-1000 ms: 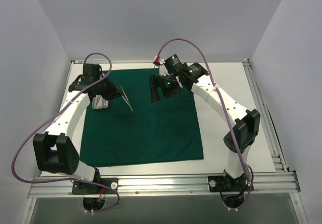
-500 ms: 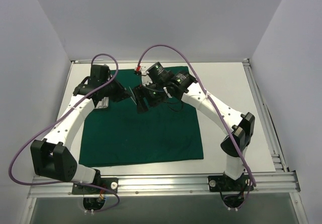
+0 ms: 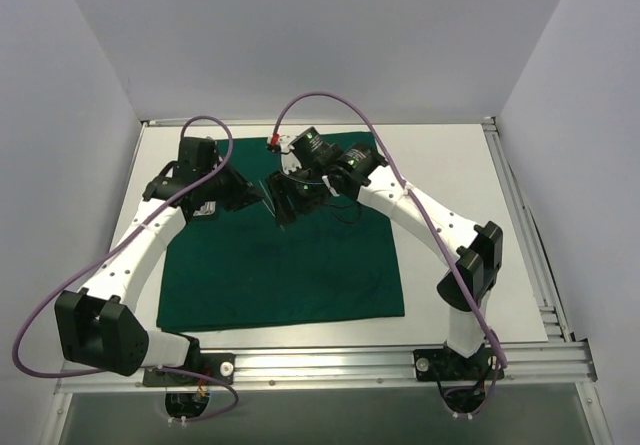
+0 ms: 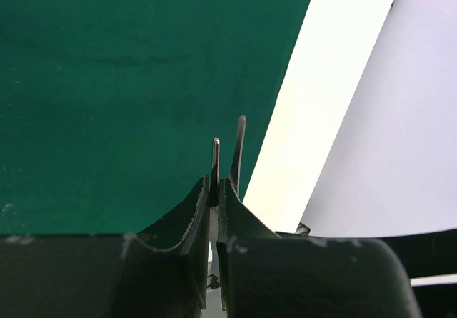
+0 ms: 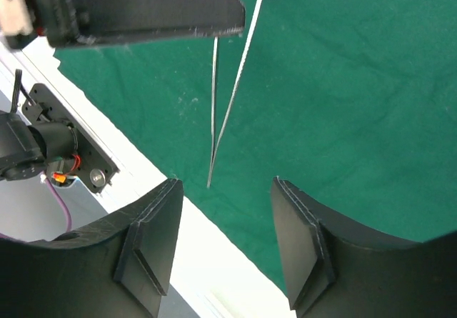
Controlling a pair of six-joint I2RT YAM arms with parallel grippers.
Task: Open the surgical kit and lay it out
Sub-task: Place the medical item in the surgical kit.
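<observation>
The dark green cloth (image 3: 290,265) lies spread flat on the white table. My left gripper (image 3: 250,195) is over its far left part, shut on slim steel tweezers (image 3: 262,197). In the left wrist view two thin prongs (image 4: 238,153) stick out beyond the closed gripper (image 4: 216,189). My right gripper (image 3: 285,207) is open right next to it. In the right wrist view the tweezers (image 5: 227,103) hang point down just ahead of the open gripper (image 5: 227,189), not touching its fingers (image 5: 153,239). The shiny metal tray (image 3: 207,208) is mostly hidden under the left arm.
The bare white table (image 3: 450,165) shows to the right of and behind the cloth. The cloth lies below the right gripper. Purple cables (image 3: 320,100) loop above both wrists. An aluminium frame (image 3: 330,360) runs along the near edge.
My left gripper has moved right from the tray, carrying the tweezers. My right gripper has swung left across the cloth until it is beside the left gripper.
</observation>
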